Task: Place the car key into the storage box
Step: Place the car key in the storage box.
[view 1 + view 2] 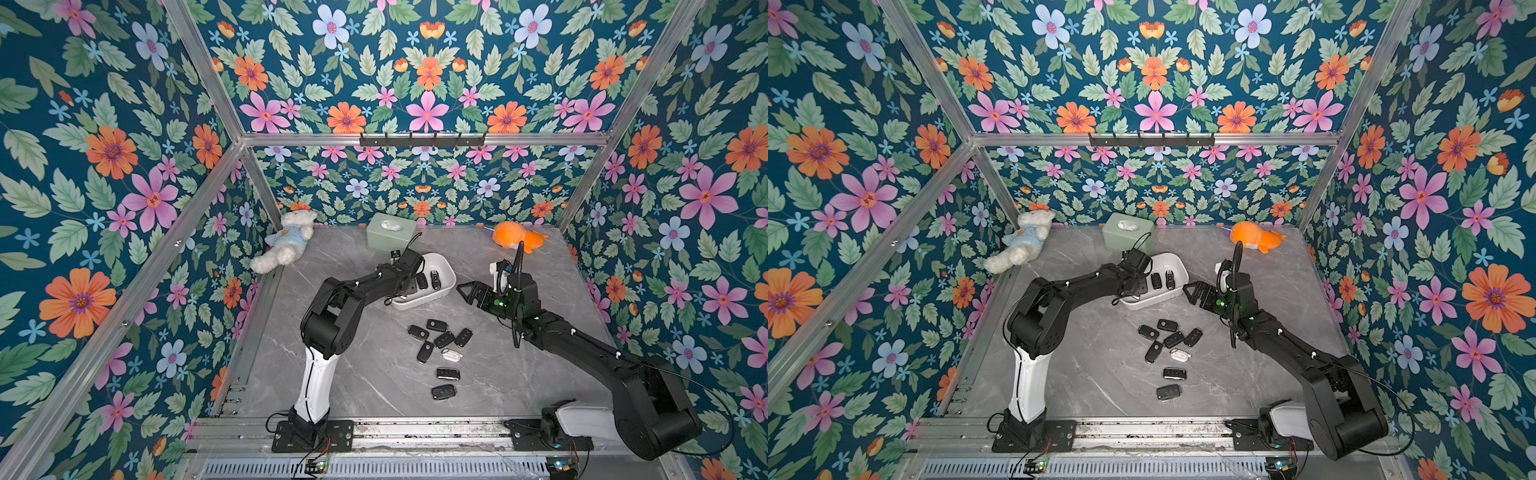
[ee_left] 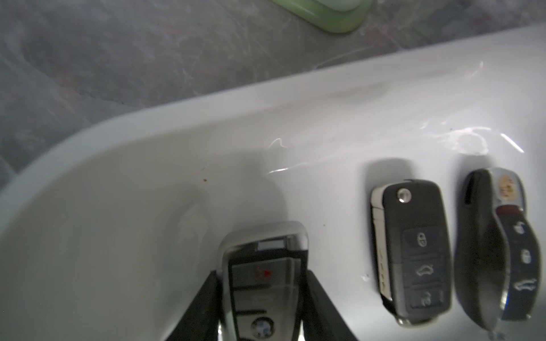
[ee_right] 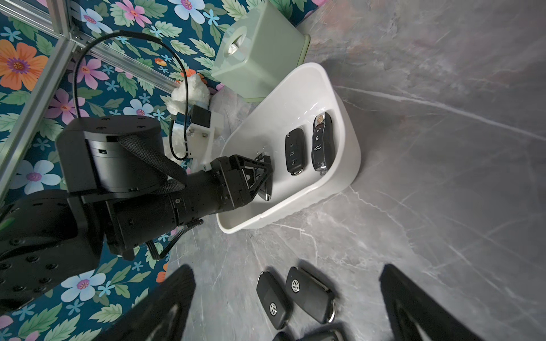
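Note:
The white storage box (image 1: 445, 269) (image 1: 1177, 266) stands mid-table. My left gripper (image 2: 261, 295) reaches into it, shut on a silver-edged black car key (image 2: 263, 283); a finger presses each long side. In the right wrist view this gripper (image 3: 263, 174) holds the key (image 3: 265, 193) tilted, low inside the box (image 3: 351, 153). Two more keys (image 2: 413, 251) (image 2: 499, 251) lie side by side on the box floor. My right gripper (image 1: 467, 291) (image 3: 286, 270) hovers open and empty to the right of the box, above loose keys (image 3: 307, 295).
Several loose black keys (image 1: 436, 338) and a white fob (image 1: 451, 354) lie on the grey table in front of the box. A sage-green tissue box (image 1: 390, 230) stands just behind it. A white teddy bear (image 1: 286, 243) and an orange plush (image 1: 517, 237) lie at the back.

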`<move>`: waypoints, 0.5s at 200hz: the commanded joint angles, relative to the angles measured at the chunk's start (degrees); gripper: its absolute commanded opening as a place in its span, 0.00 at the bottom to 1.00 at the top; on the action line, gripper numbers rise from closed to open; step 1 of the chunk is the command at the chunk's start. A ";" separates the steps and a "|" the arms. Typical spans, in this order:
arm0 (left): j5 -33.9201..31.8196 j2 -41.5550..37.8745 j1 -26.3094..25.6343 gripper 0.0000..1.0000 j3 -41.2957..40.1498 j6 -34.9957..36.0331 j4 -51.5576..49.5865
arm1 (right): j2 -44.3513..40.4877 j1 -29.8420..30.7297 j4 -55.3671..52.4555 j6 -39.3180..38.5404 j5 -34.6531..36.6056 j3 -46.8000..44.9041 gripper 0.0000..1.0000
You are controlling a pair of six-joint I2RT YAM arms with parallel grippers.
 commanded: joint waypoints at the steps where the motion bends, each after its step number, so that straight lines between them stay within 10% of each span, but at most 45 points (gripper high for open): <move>1: -0.21 0.54 0.04 0.46 0.66 -0.48 -1.50 | 0.40 0.04 -0.51 -1.83 -0.58 0.77 0.99; 100: -0.84 -5.36 0.04 0.65 3.72 1.59 -2.65 | -0.68 -0.05 -5.06 -2.97 -0.44 -0.39 0.95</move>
